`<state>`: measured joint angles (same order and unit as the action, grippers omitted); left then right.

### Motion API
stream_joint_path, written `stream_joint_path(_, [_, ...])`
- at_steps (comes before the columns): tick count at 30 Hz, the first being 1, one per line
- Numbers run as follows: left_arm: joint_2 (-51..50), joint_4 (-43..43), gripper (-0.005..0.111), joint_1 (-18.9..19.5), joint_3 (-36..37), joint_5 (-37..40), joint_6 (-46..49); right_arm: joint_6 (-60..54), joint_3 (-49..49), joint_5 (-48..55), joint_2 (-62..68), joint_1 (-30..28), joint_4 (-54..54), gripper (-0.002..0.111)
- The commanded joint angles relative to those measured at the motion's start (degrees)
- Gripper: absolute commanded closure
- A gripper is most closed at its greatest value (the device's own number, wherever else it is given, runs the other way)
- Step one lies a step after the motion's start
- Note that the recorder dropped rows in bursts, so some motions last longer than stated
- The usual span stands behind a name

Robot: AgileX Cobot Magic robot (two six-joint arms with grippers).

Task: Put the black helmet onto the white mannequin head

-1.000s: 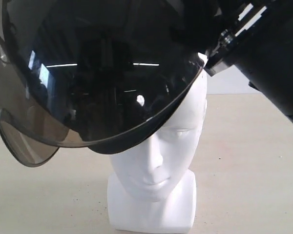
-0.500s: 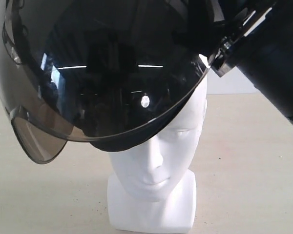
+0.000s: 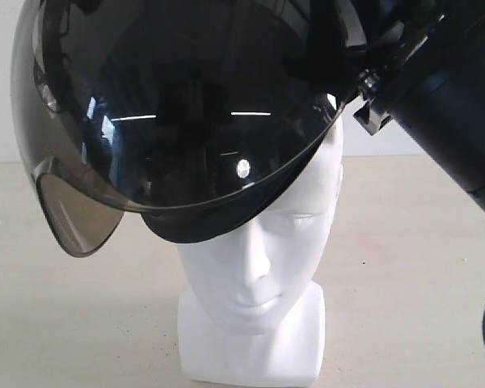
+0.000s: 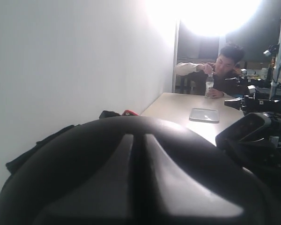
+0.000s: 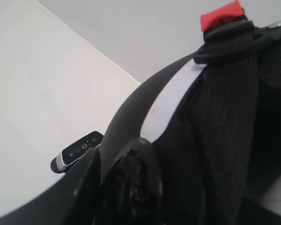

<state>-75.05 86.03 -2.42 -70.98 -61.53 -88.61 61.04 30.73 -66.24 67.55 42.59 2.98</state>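
Firstly, in the exterior view the helmet (image 3: 194, 121) hung tilted over the head (image 3: 259, 267), its front edge low at the brow. The head stood free on the worktop (image 3: 412, 267), so a rim catching the forehead could push it over. In the left wrist view the left claw's two fingers showed, blurred, against the helmet's shell (image 4: 131, 178). In the right wrist view the right claw (image 5: 107, 173) pinched the rim from one side only. Such a hold could let the helmet swing or slip.
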Motion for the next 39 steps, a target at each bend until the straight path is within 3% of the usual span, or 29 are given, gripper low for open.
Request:
stream_joint_path(1, [-2.4,7.8,0.102,-2.3,1.0,-1.4,0.8,-7.7,0.0,-0.5,-1.2,-0.9,-2.4,0.108])
stream_joint_path(32, [-9.6,1.9,0.102,-2.3,1.0,-1.7,7.7,-12.4,0.0,11.1,-1.2,-0.9,-2.4,0.108])
stream_joint_path(39, [-9.6,2.4,0.102,-5.7,1.0,-0.8,9.8,-12.0,0.0,15.5,-1.2,-0.9,-2.3,0.108])
